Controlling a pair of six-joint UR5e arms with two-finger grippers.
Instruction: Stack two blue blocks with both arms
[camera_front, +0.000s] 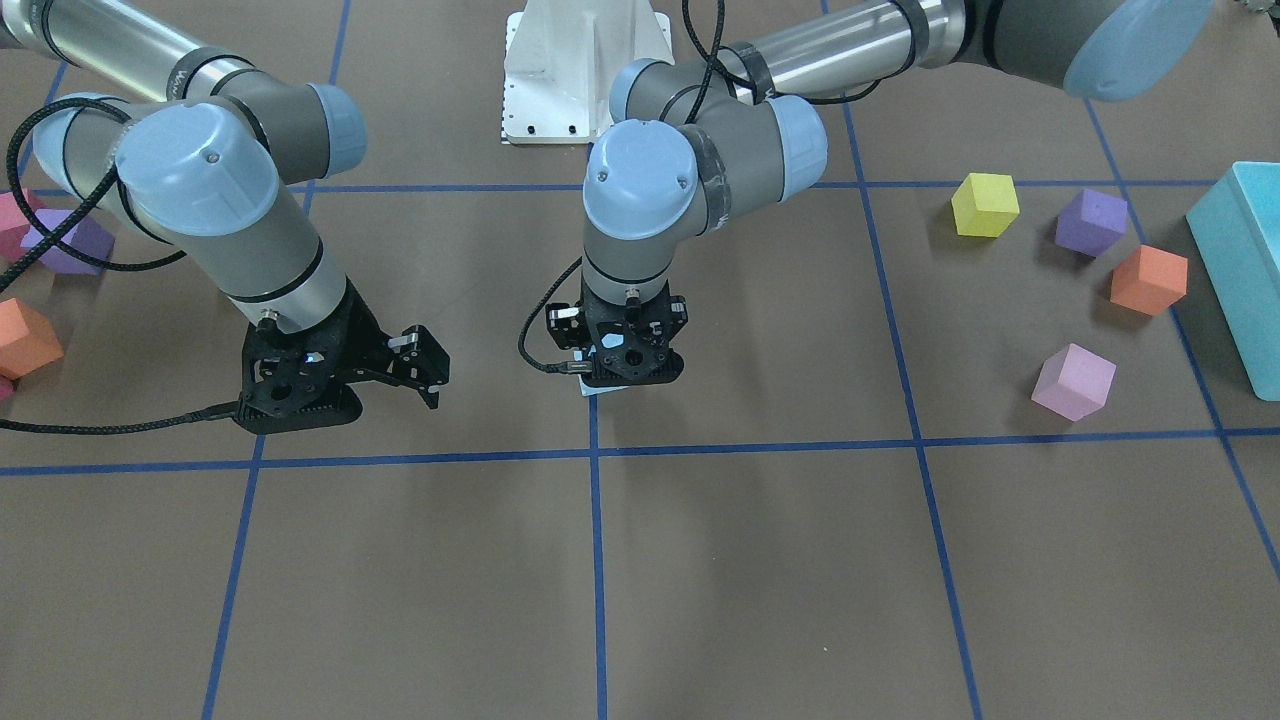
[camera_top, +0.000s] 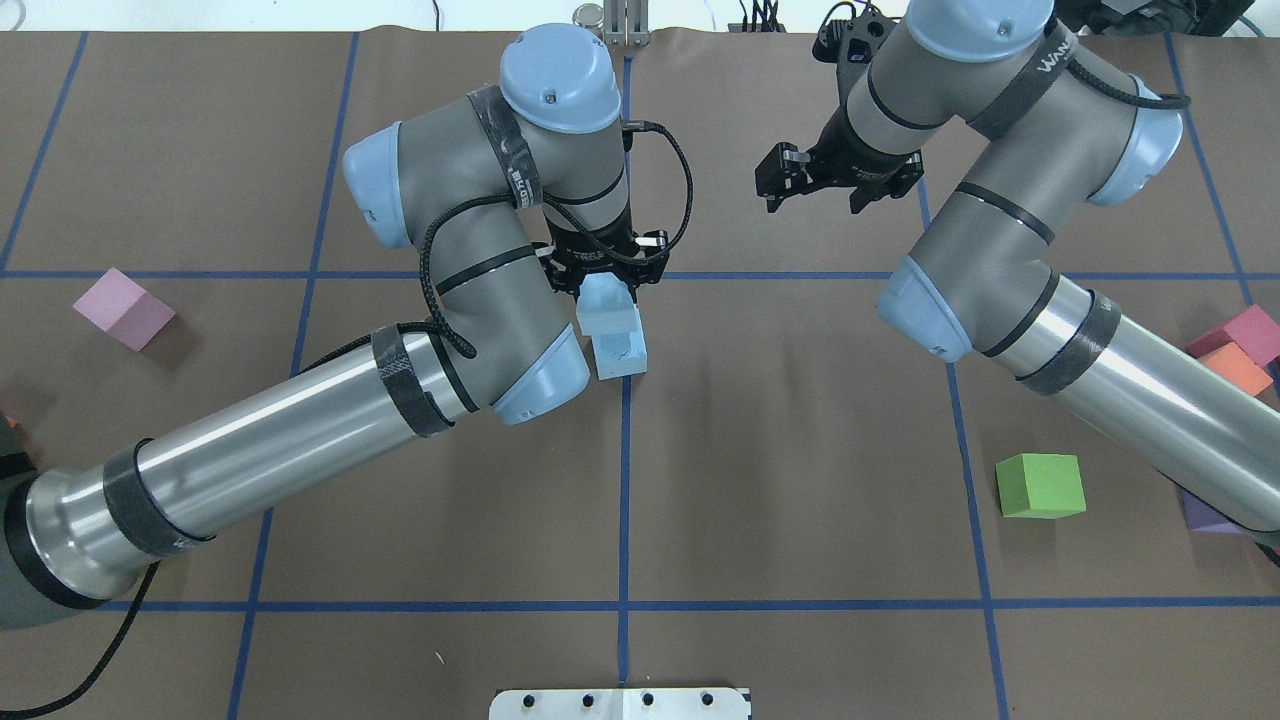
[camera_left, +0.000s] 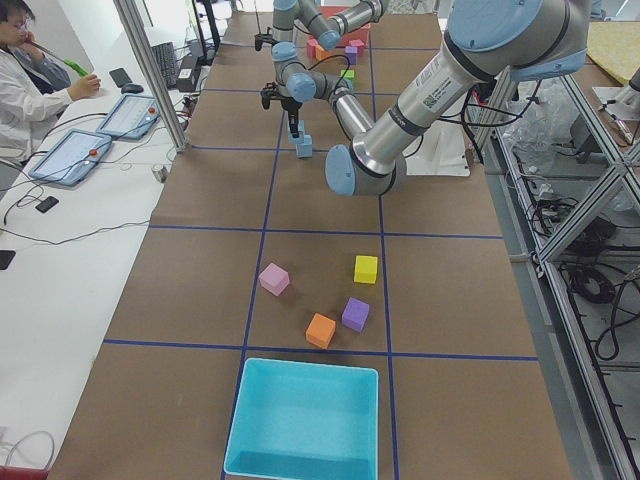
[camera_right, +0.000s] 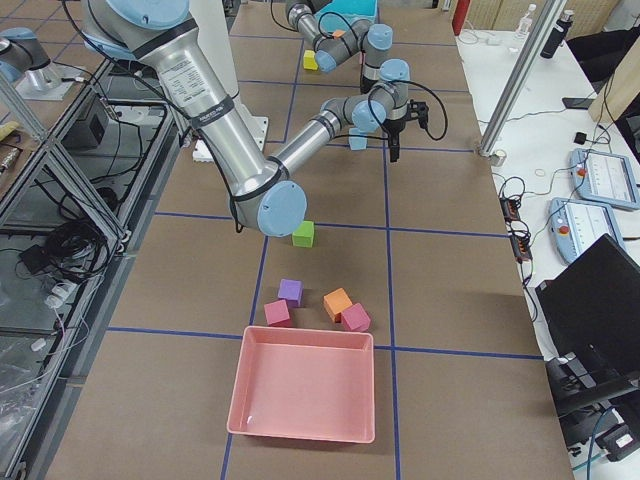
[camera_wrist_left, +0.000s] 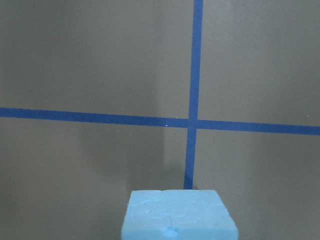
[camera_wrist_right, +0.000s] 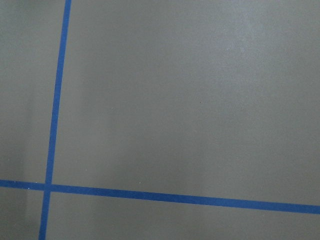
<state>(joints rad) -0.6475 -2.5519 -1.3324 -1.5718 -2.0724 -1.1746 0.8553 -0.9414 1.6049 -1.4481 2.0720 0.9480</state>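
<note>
Your left gripper (camera_top: 603, 280) points straight down at the middle of the table (camera_top: 800, 450). The two blue blocks are stacked directly under it. The upper blue block (camera_top: 608, 305) sits between its fingers, one finger on each side. The lower blue block (camera_top: 620, 352) is right beneath, and the two touch. From above they look slightly out of line with each other. You cannot tell whether the fingers are pressing on the upper block or only standing beside it. The left wrist camera shows only that block's top face at the bottom edge of its picture. Just past it on the table is the tape cross (camera_wrist_left: 191, 122).

Your right gripper (camera_top: 815, 198) hangs over bare brown table with its fingers apart and nothing between them. The stack is well off to its side, toward the left arm. Its wrist camera shows only table surface and blue tape lines.

Loose cubes lie well away from both grippers. A green cube (camera_top: 1040, 485) is on the right arm's side, nearer the robot than the right gripper. A pink cube (camera_top: 122, 308) is far out on the left arm's side.
</note>
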